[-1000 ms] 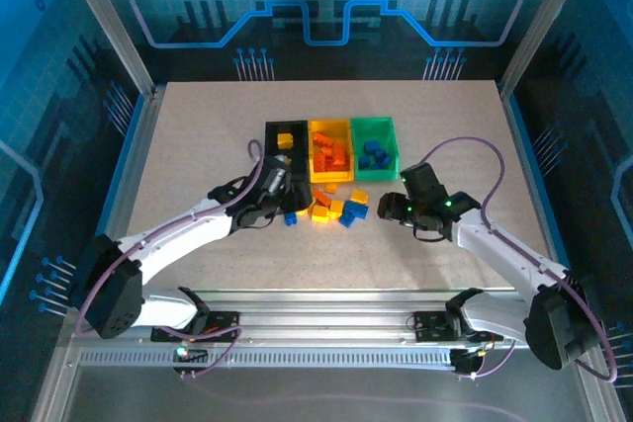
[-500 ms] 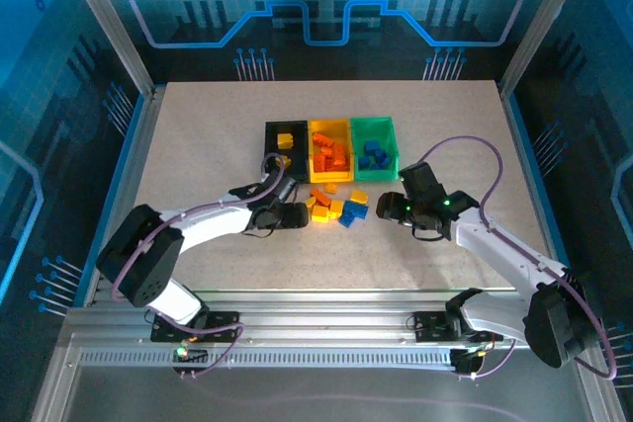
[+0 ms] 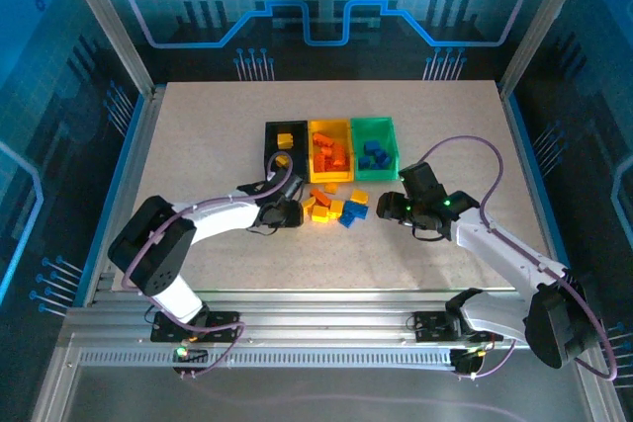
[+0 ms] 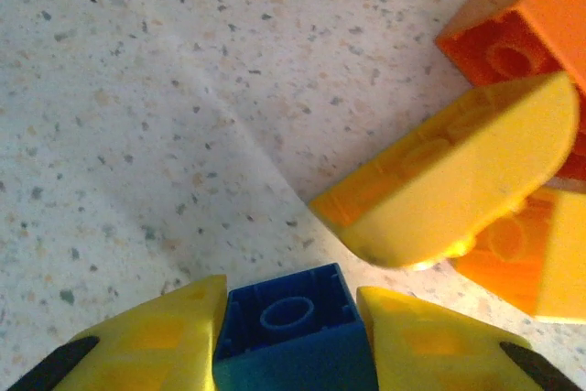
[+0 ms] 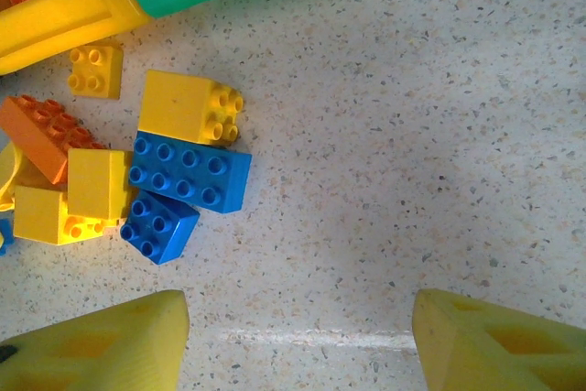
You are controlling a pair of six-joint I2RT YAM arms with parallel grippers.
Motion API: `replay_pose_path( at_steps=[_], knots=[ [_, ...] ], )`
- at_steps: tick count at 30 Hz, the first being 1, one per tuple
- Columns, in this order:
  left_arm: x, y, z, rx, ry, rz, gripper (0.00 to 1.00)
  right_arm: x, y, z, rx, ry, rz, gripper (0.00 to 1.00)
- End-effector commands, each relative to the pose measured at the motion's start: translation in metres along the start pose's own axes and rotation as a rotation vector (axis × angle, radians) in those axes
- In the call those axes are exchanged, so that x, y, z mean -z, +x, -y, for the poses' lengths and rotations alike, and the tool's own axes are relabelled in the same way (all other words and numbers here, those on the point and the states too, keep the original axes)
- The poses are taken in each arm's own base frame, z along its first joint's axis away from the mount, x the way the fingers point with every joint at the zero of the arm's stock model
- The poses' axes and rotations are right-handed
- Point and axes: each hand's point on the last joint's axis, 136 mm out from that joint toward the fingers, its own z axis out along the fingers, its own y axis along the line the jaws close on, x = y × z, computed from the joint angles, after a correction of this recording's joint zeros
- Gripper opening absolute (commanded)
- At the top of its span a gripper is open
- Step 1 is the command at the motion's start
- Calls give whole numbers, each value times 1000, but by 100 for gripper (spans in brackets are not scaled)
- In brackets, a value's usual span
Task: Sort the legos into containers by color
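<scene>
Centrally on the tabletop [image 3: 198,155], 3 joined containers stand in a row parallel to the far edge: black bin [image 3: 285,126], yellow bin [image 3: 330,123], green bin [image 3: 374,121]. Loose legos [image 3: 334,207] lie just on their near-edge side. The left hand [image 4: 291,341] clamps a blue brick [image 4: 288,318] beside the pile. The right hand [image 5: 293,336], fingers spread wide and holding nothing, hovers to the pile's right.

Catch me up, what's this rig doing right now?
Two arms are sorting loose bricks by colour into three joined bins. The left gripper is shut on a small blue brick at the left edge of the pile. The right gripper is open and holds nothing, hovering over bare table right of the pile. So far the black bin holds yellow bricks, the yellow bin orange bricks, the green bin blue bricks.
</scene>
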Motion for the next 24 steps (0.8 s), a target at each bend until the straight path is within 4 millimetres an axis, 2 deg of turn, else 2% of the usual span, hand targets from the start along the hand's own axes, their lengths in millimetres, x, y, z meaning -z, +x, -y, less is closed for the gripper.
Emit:
replay_pose_path(
  at_steps=[1, 5, 9, 12, 17, 20, 24],
  knots=[
    [34, -15, 22, -45, 47, 72, 31, 8, -8, -5, 8, -8, 36, 67],
    [61, -44, 69, -58, 156, 140, 31, 7, -5, -2, 2, -4, 35, 67],
    [64, -82, 119, -80, 235, 193, 31, 5, -2, 1, 0, 6, 27, 67],
    [56, -112, 155, -95, 284, 222, 31, 5, 0, 3, 1, 13, 23, 67],
    [38, -156, 200, -105, 325, 272, 32, 7, 1, 6, 1, 16, 21, 67],
    [23, -174, 216, -106, 321, 285, 34, 7, 2, 8, 3, 18, 21, 67],
    [-5, -188, 217, -77, 286, 255, 40, 8, 4, 8, 6, 14, 15, 67]
  ],
)
